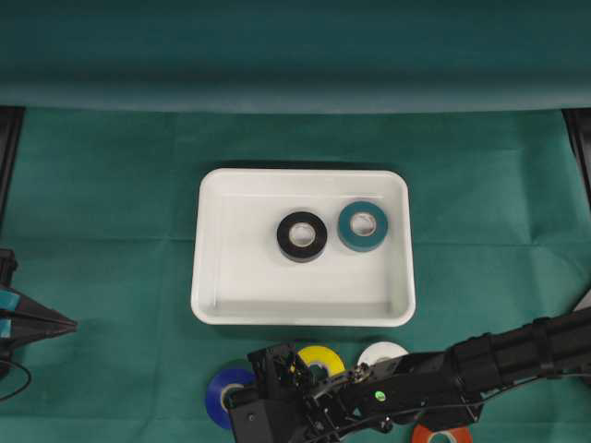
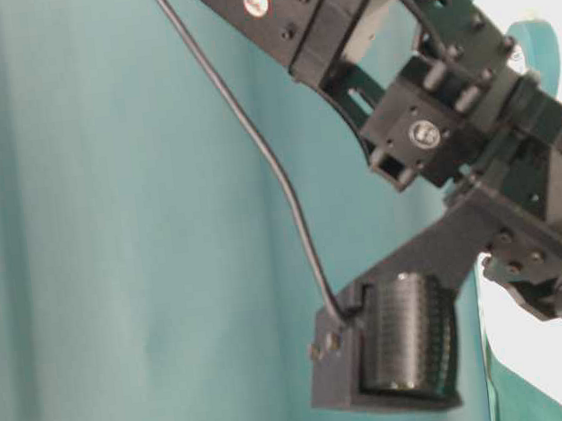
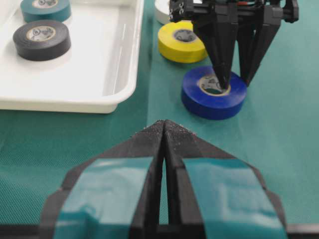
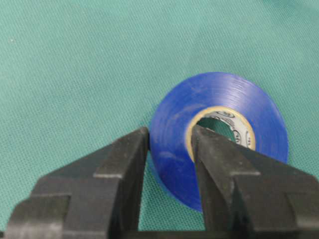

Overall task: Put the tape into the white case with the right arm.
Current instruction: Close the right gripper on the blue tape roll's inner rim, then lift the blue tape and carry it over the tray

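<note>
Right fingers [image 4: 124, 164]: pinched tight on the wall of your blue tape roll [image 4: 219, 137], one finger outside the rim, the other down in the core hole.
Right gripper [image 3: 232, 74]: you see it from the left wrist camera coming down at a slant onto the blue roll, tips at the roll's top face.
Blue tape roll: it lies flat on the green cloth [image 1: 111, 231], at about 7 o'clock of the white case [image 1: 211, 277] in the overhead view, outside the rim.
Left gripper [image 3: 164, 130]: your blue-striped fingers are pressed together with nothing between them, parked at the 9 o'clock edge of the overhead view, well apart from the rolls.
White case: it sits mid-table, long side across, and it holds two rolls.
Black roll [image 1: 302, 235]: flat in the case, near its middle.
Teal roll [image 1: 362, 225]: flat in the case, just beside the black one at its 3 o'clock.
Yellow roll [image 3: 182, 42]: on the cloth below the case, at 12 o'clock of the blue roll in the left wrist view, close to it.
White roll [image 1: 381, 353]: on the cloth at 3 o'clock of the yellow one, partly under your right arm [image 1: 517, 351].
Orange roll [image 1: 441, 434]: only a sliver shows at the 6 o'clock edge, under the arm.
</note>
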`<state>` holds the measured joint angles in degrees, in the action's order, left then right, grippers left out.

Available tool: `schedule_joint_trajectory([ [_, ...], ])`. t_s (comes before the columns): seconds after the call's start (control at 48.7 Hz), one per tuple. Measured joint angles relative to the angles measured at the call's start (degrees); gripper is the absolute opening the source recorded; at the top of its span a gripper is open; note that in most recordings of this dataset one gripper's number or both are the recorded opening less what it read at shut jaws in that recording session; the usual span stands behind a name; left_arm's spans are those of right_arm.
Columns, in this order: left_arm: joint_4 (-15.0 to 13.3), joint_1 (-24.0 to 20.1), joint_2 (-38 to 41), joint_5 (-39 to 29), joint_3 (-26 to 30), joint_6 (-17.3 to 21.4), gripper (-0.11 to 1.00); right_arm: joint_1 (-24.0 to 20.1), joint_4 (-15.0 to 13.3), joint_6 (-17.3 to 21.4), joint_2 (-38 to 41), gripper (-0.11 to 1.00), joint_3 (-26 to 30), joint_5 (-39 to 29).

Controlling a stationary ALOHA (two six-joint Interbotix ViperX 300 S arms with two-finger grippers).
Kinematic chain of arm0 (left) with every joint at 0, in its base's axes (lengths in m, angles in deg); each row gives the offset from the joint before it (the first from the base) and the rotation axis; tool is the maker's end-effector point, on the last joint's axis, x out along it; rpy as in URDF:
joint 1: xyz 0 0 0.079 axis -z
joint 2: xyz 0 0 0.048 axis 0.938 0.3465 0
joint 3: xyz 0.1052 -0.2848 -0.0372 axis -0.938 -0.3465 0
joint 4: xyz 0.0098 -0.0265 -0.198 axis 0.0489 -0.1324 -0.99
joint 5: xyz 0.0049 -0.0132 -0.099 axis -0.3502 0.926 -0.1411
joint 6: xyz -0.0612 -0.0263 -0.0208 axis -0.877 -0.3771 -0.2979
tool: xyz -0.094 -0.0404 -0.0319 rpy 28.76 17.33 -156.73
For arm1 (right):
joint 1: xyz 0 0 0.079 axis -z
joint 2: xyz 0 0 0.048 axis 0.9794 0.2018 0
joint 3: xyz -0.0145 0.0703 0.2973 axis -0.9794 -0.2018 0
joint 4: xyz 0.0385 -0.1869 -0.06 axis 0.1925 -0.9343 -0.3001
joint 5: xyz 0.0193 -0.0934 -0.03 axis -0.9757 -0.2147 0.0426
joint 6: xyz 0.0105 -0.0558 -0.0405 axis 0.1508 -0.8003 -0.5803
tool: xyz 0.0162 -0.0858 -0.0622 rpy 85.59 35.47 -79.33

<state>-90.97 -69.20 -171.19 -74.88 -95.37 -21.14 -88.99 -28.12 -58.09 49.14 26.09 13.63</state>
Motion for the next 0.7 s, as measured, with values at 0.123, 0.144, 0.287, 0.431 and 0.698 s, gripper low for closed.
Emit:
schedule_joint_trajectory([
  [0.123, 0.09, 0.00, 0.09, 0.00, 0.00, 0.00, 0.00, 0.00, 0.00, 0.09, 0.00, 0.00, 0.09, -0.09],
  [0.144, 0.09, 0.00, 0.09, 0.00, 0.00, 0.00, 0.00, -0.09, 0.00, 0.09, 0.00, 0.00, 0.09, -0.09],
  [0.287, 0.09, -0.09, 0.09, 0.09, 0.00, 0.00, 0.00, -0.35, 0.00, 0.00, -0.35, 0.00, 0.53, -1.05],
  [0.431, 0.09, 0.00, 0.00, 0.00, 0.00, 0.00, 0.00, -0.88, 0.00, 0.09, -2.72, 0.00, 0.79, -3.43],
  [0.698, 0.09, 0.00, 0.00, 0.00, -0.09, 0.00, 0.00, -1.58, 0.00, 0.09, -5.36, 0.00, 1.05, -6.15],
])
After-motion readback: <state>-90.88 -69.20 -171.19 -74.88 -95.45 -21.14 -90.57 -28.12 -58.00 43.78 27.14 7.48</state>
